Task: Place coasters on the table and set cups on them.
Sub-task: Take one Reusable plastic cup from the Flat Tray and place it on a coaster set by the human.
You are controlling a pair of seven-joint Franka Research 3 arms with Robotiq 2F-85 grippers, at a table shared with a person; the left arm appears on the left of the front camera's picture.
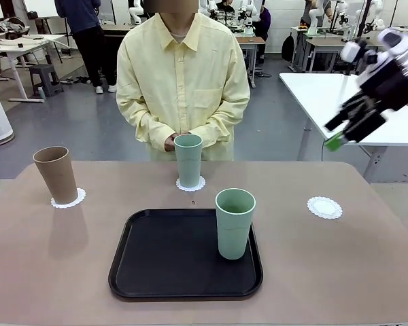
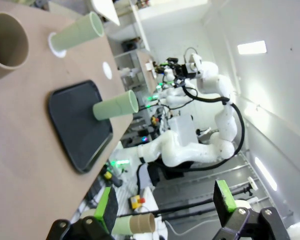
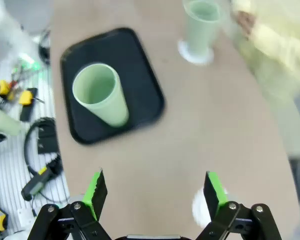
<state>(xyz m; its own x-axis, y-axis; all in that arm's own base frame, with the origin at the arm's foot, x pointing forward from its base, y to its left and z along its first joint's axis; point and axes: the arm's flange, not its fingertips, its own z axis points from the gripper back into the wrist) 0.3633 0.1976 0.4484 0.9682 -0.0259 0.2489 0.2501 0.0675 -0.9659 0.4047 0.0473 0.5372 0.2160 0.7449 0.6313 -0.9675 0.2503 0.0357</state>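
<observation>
The last green cup [image 1: 234, 223] stands on the black tray [image 1: 156, 272], the empty coaster [image 1: 324, 207] just right of the tray. The right gripper [image 1: 347, 129], jaws spread and probably empty, hangs high above; a hasty grab could topple the tall cup.

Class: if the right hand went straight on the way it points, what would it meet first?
Probably bare table between the tray and the empty coaster; the open right hand has nothing between its fingers. Depth is unclear.

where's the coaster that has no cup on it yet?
In the front view the empty coaster lies on the robot's right side of the table, right of the black tray and its pale green cup, below the raised right gripper.
</observation>
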